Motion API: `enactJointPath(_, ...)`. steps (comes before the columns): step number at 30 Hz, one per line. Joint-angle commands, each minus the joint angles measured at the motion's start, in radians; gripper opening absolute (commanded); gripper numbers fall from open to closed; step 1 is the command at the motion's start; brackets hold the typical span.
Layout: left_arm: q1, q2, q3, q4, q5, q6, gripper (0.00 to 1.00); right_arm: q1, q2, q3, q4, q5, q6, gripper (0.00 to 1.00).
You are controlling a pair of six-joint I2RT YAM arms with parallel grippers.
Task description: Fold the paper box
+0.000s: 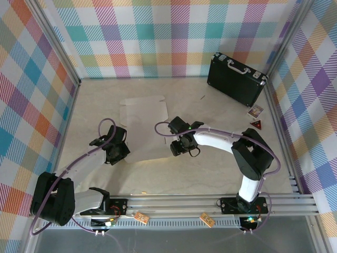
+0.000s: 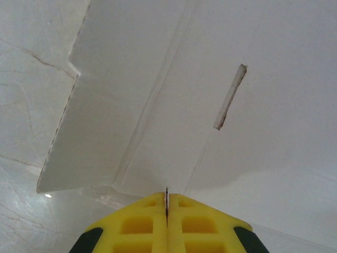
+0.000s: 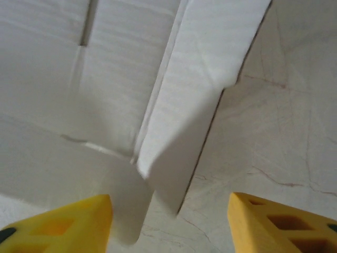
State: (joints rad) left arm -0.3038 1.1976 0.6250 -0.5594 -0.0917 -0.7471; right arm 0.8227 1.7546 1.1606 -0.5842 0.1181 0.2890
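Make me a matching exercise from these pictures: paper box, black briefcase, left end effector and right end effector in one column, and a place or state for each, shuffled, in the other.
Column one
1. paper box
2. black briefcase
3. left end effector
4. right end effector

Column two
A. open, fingers wide apart
B. standing upright at the far right
C. shut on the box's edge
D. lying in the middle, white side up

Pairs: 1-D, 2-B, 3-C, 4-A
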Motion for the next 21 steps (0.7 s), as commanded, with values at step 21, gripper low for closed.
enactJointPath(21, 0.013, -0.024, 0.067, -0.119, 0.115, 0.062, 0.0, 0.133, 0.147, 0.162, 0.095, -0.405, -0.993, 0.6)
